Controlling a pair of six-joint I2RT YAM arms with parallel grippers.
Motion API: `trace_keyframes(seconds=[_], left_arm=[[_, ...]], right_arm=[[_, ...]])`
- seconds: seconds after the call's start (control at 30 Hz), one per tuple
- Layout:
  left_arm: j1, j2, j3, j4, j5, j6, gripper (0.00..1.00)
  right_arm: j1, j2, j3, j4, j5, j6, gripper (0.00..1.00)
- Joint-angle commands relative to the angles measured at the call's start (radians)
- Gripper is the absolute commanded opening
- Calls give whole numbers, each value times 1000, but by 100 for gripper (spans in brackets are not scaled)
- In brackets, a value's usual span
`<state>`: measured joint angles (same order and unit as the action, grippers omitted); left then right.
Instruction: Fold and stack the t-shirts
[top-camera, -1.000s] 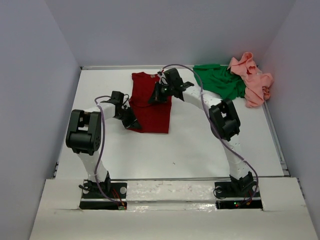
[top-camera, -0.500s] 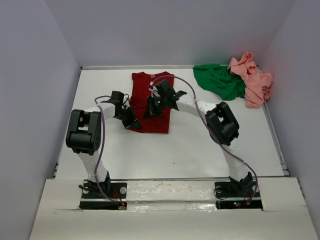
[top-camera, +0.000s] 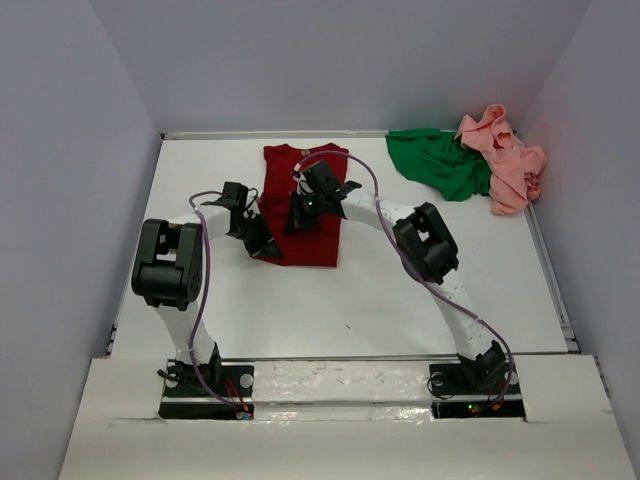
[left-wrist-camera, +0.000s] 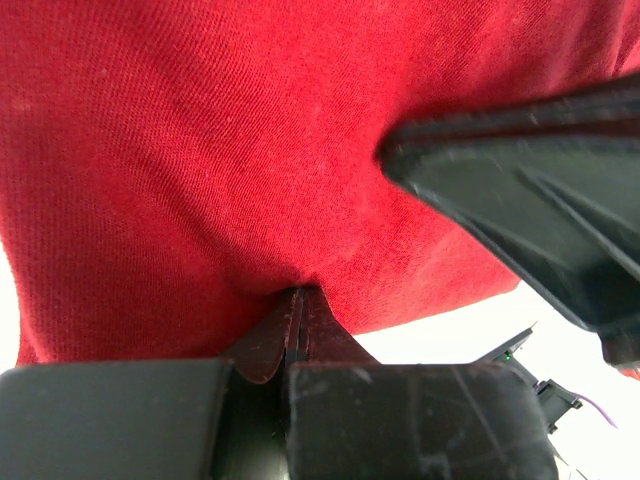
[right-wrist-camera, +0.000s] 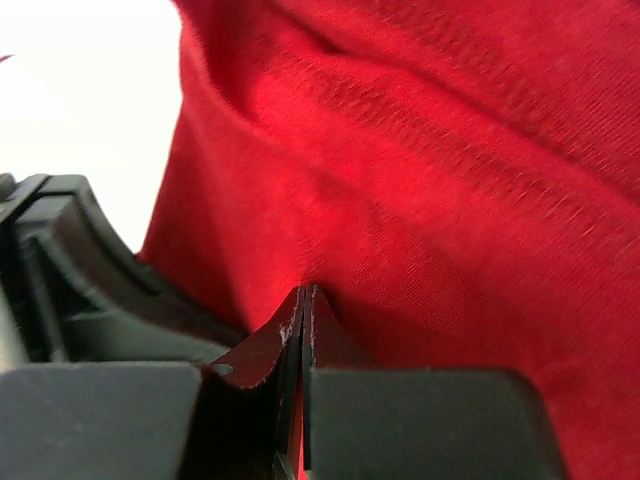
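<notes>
The dark red t-shirt (top-camera: 312, 248) lies flat as a narrow strip on the middle back of the white table (top-camera: 400, 290). My left gripper (top-camera: 265, 245) is shut at the shirt's near left corner, its tips (left-wrist-camera: 298, 292) pinching red cloth (left-wrist-camera: 200, 150). My right gripper (top-camera: 296, 218) sits over the shirt's middle, shut with its tips resting on the red cloth (right-wrist-camera: 450, 200). The bright green t-shirt (top-camera: 440, 165) lies crumpled at the back right. The salmon pink t-shirt (top-camera: 505, 160) is bunched beside it in the corner.
Grey walls close the table in on the left, back and right. The right arm's elbow (top-camera: 425, 243) arches over the table's middle. Purple cables (top-camera: 200, 290) loop along both arms. The right gripper's black body (left-wrist-camera: 530, 200) fills the left wrist view's right side.
My right gripper has moved left and nearer, from the shirt's far right edge to over its middle, sliding over the cloth. The left gripper has held still.
</notes>
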<state>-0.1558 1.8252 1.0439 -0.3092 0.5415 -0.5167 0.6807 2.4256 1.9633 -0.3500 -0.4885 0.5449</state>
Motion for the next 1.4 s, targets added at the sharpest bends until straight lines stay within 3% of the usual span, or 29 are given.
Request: trace_keyframes(seconds=[0.0,1.37], left_arm=[[-4,-26,-7,-28,-29,26,0],[-4,-122,-125,-88,-77,61,0]], right_arm=[[2,19,81,0,50,-46,0],[-66,247,437,37,344,-120,0]])
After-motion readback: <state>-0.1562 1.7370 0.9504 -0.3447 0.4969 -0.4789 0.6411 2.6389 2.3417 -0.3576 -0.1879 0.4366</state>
